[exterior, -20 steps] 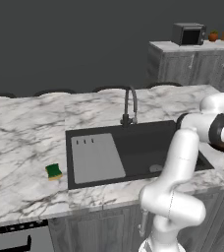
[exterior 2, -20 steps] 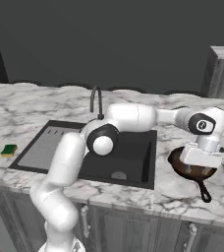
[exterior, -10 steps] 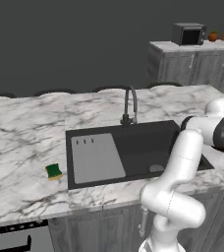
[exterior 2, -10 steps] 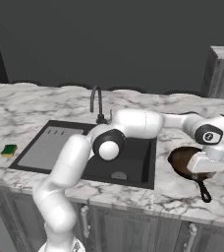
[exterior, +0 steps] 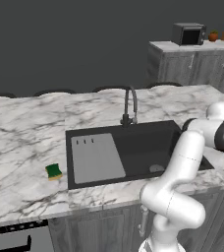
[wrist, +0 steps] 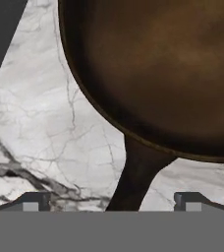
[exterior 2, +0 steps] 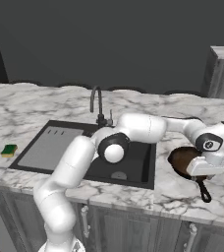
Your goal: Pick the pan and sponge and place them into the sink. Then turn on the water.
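Between the spread fingers of the open tool (wrist: 111,201) lies the pan (wrist: 158,74) handle, seemingly untouched.

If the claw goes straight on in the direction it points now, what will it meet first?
Most likely the pan's handle: in the hand view it runs between the open claw's fingertips, with the pan beyond. The remaining depth is unclear.

Both base views look forward and down over the sink (exterior: 133,152); the hand view looks close onto the pan (wrist: 158,74).
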Tool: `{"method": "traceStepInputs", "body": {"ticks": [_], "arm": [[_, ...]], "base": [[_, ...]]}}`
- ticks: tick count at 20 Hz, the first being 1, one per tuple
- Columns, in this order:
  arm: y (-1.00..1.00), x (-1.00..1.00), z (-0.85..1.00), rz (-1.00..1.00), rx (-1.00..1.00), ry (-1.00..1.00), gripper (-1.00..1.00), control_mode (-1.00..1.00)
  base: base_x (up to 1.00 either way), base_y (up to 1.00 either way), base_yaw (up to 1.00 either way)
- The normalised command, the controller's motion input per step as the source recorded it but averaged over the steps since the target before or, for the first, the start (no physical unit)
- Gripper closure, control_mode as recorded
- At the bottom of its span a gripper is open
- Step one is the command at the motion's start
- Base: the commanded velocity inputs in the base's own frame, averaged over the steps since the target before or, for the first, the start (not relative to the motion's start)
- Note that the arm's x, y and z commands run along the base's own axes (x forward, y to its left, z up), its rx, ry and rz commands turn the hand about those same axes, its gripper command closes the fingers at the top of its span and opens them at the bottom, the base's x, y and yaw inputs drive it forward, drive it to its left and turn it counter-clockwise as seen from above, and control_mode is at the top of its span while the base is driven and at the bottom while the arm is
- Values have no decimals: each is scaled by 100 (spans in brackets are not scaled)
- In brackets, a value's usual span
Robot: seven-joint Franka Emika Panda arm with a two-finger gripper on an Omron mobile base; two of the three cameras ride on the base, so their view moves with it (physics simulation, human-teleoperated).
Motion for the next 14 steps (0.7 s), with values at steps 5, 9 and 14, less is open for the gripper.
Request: {"method": "traceStepInputs", "body": {"ticks": [5, 9, 14], "arm": [[-18, 23, -11, -8, 1, 11, -100, -100], [-30, 4, -15, -10, 3, 15, -100, -100], [-30, 0, -22, -11, 3, 8, -100, -100]], "base": [[0, 0, 0], [0, 0, 0], [0, 0, 0]]}}
